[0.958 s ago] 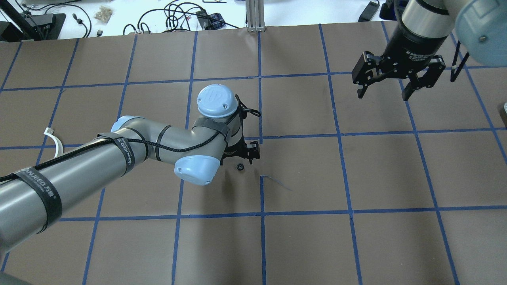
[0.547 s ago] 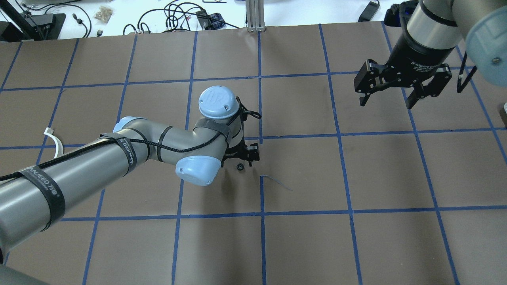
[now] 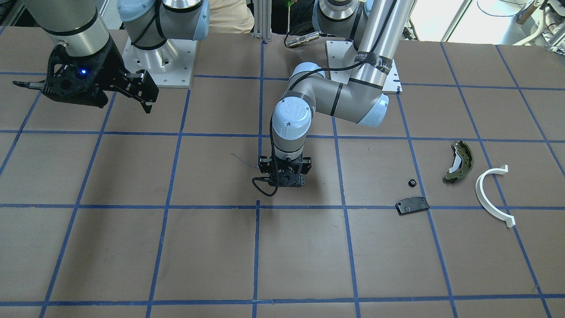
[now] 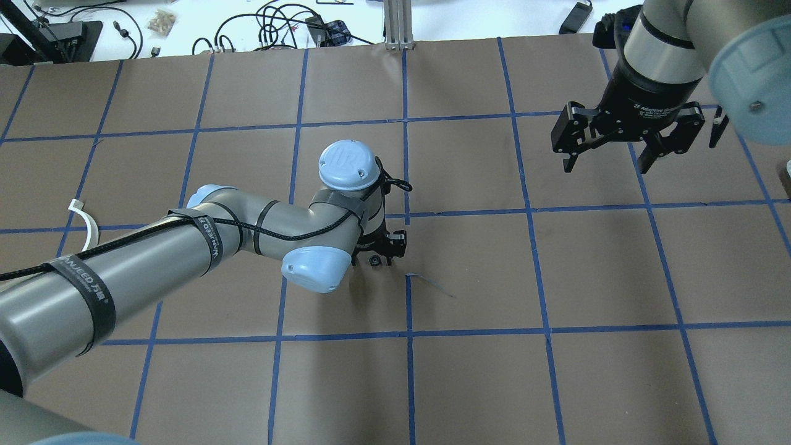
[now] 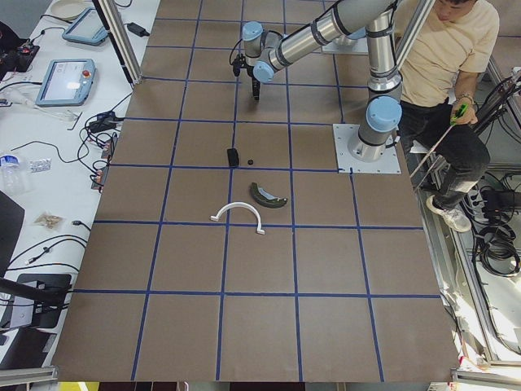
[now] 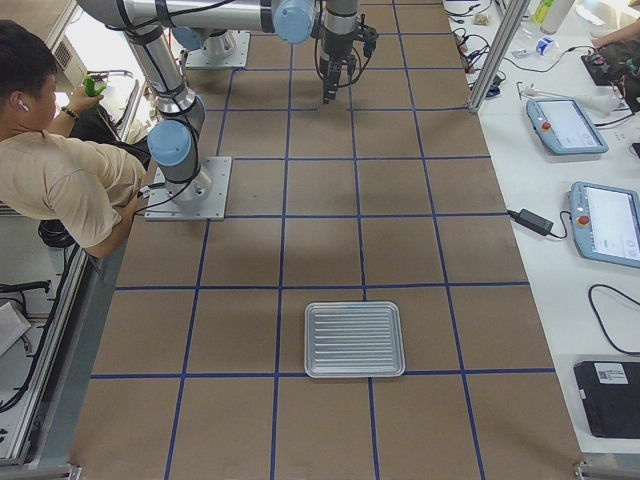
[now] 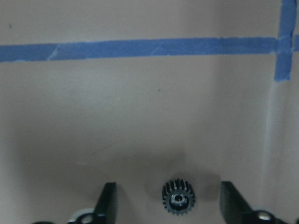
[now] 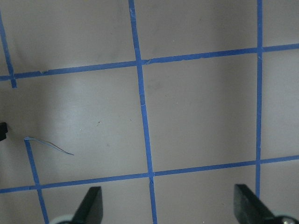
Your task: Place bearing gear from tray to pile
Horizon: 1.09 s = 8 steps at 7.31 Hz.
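- Bearing gear: small, black and toothed, with a pale metal hub facing up, it lies flat on the brown paper of the table
- In the overhead view the gear sits near the table's middle, just beside a crossing of blue tape lines
- Left gripper: lowered over the gear with its jaws spread; the wrist camera shows one of its fingers on each side of the gear and bare paper between them and the teeth, so nothing is clamped
- Whether the fingertips touch the table cannot be told
- Right gripper: held up above the far right part of the table, jaws wide apart and holding nothing; its wrist camera shows only paper and tape below
- Pile: seen from the front, it lies on the robot's left side of the table, well apart from the left gripper
- It holds an olive-green brake shoe, a white half-ring arc and a flat black plate
- Another small black gear rests just beside the plate, between it and the brake shoe
- Tray: a ribbed metal tray at the table's end on the robot's right, well apart from both arms
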### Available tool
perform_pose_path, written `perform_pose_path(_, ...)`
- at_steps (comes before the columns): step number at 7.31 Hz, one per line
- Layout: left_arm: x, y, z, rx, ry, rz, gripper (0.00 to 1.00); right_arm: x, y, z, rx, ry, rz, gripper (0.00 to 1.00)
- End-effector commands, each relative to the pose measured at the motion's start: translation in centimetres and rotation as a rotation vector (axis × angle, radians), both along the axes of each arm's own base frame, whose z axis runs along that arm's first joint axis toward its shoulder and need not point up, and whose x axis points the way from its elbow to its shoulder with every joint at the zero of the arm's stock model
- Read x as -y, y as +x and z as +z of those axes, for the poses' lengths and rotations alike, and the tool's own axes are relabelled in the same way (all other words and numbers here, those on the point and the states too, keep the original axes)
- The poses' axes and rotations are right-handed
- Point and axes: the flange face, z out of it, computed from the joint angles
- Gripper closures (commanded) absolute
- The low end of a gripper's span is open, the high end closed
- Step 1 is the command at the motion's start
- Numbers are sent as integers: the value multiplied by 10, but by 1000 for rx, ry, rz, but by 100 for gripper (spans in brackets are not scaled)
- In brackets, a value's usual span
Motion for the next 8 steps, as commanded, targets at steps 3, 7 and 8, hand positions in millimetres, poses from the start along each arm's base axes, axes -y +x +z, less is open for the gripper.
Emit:
perform_pose_path(3, -1, -1, 12, -5, -18, 3, 100, -1, 2, 1, 10, -2, 2, 0)
perform_pose_path(7, 43, 136, 43, 4, -1, 172, 100, 0, 2, -1, 22, 2, 9, 0)
perform_pose_path(8, 34, 194, 40, 34, 13, 132, 100, 0, 2, -1, 18, 1, 2, 0)
